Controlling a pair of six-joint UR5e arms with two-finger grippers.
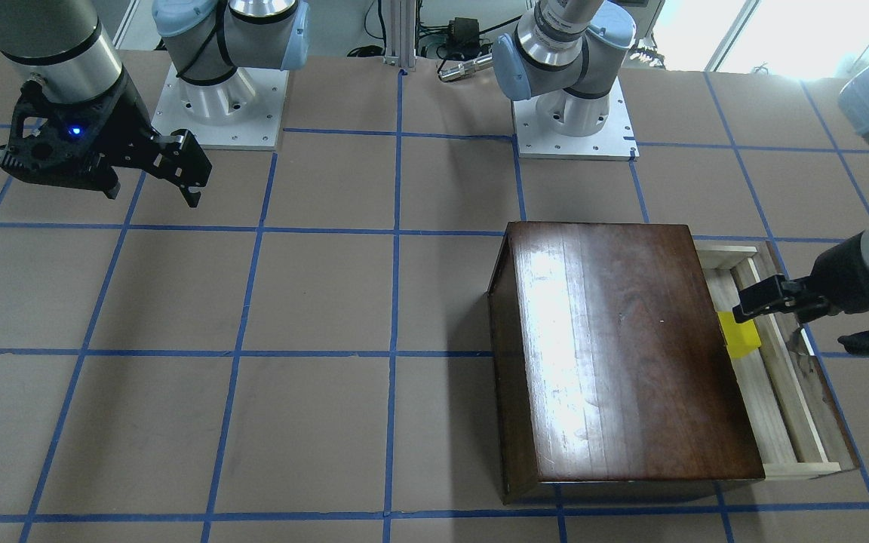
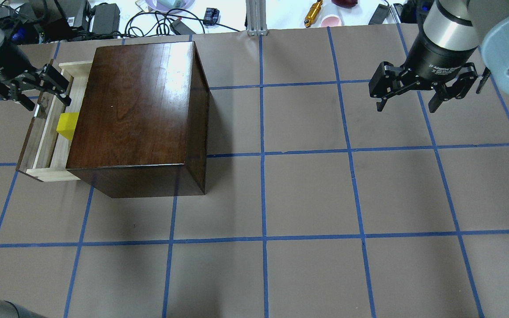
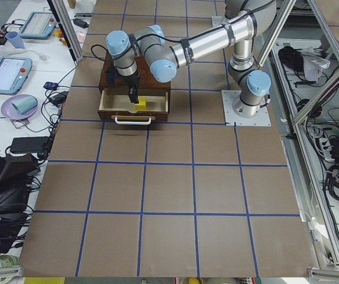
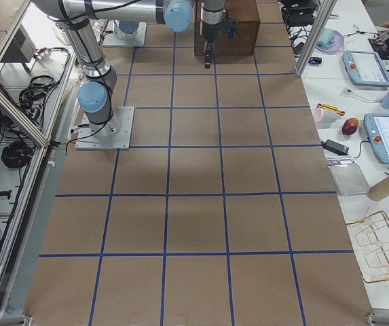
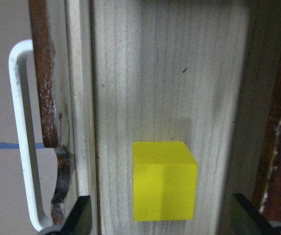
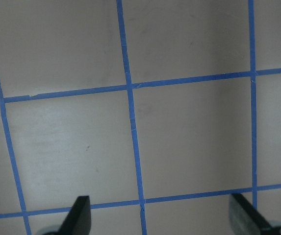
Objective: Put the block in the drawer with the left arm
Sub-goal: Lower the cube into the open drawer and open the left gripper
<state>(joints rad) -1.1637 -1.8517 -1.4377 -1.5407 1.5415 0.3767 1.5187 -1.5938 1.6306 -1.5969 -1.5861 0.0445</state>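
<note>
The yellow block [image 5: 164, 181] lies on the floor of the open drawer [image 5: 165, 73], clear of the edge of the dark wooden box [image 2: 135, 106]. It also shows in the overhead view [image 2: 66, 123] and the front view [image 1: 738, 335]. My left gripper [image 2: 47, 104] hangs open over the drawer [image 2: 44, 145]. In the left wrist view the left gripper [image 5: 162, 218] has a fingertip on either side of the block, not touching it. My right gripper [image 2: 404, 108] is open and empty above bare table, far from the box.
The drawer's white pull [image 5: 22, 137] and dark front board face away from the box. The box [image 1: 623, 347] stands on the brown table with blue tape lines [image 2: 261, 154]. Cables and small items lie beyond the table's far edge [image 2: 170, 17].
</note>
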